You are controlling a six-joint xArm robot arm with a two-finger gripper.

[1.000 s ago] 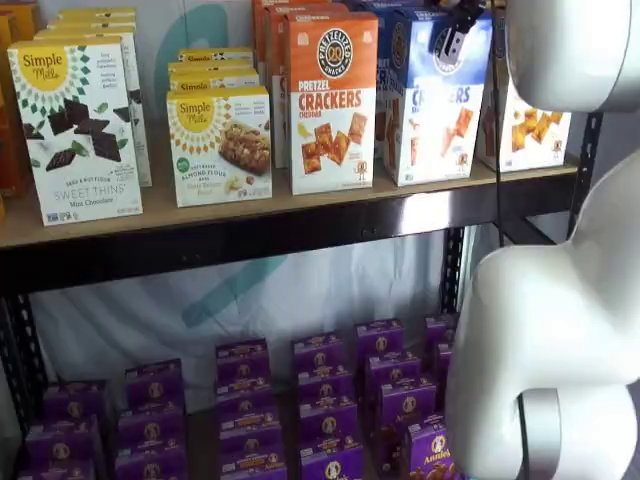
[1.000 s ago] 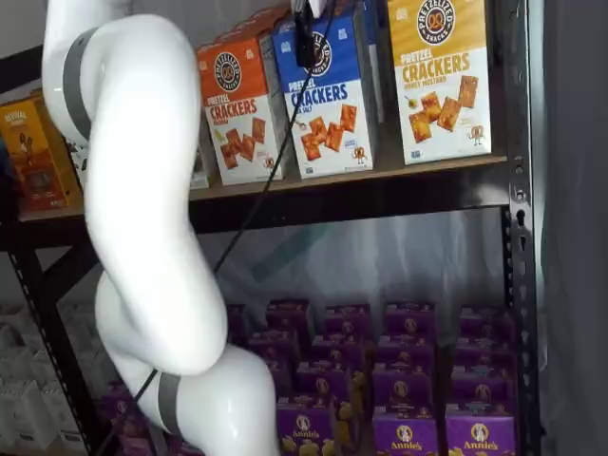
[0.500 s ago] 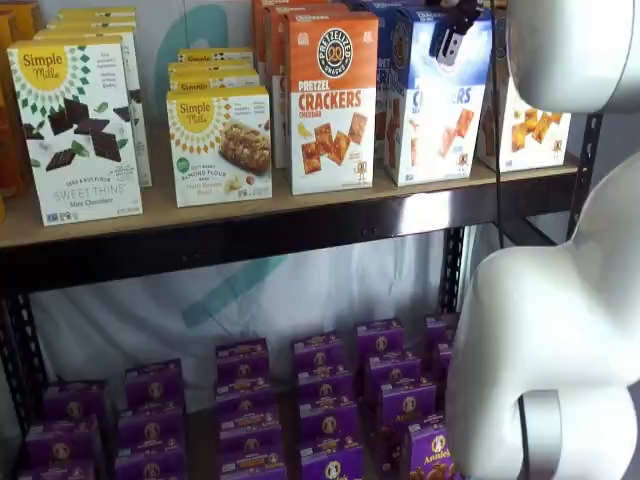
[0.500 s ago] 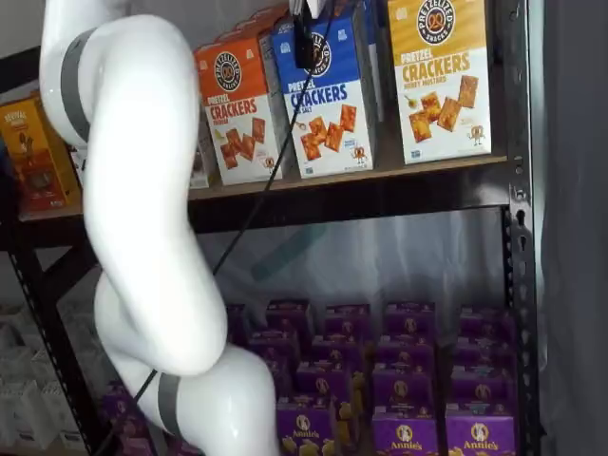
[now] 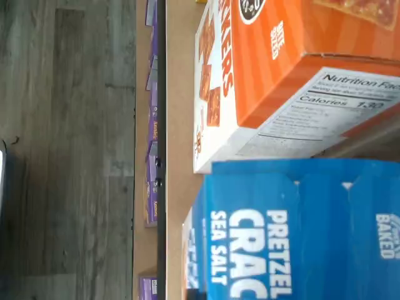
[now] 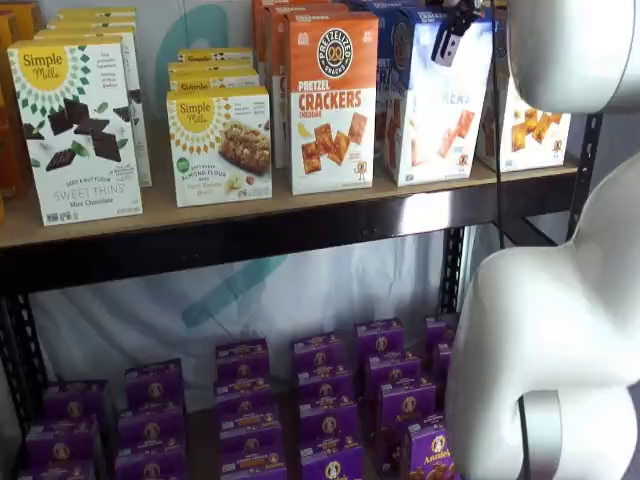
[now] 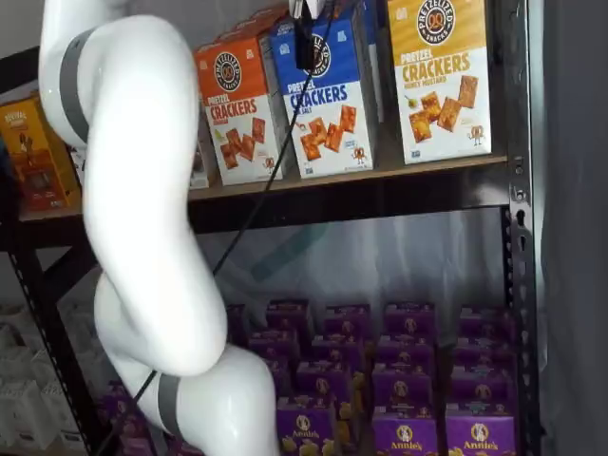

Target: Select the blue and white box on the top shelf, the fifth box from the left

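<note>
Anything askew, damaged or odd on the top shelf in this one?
Only the blue and white box: in a shelf view its front is washed pale with glare, lettering barely readable, while the orange box beside it prints crisp. It may be tipped, with the pincer at its top edge. No spill or damage shows.
</note>
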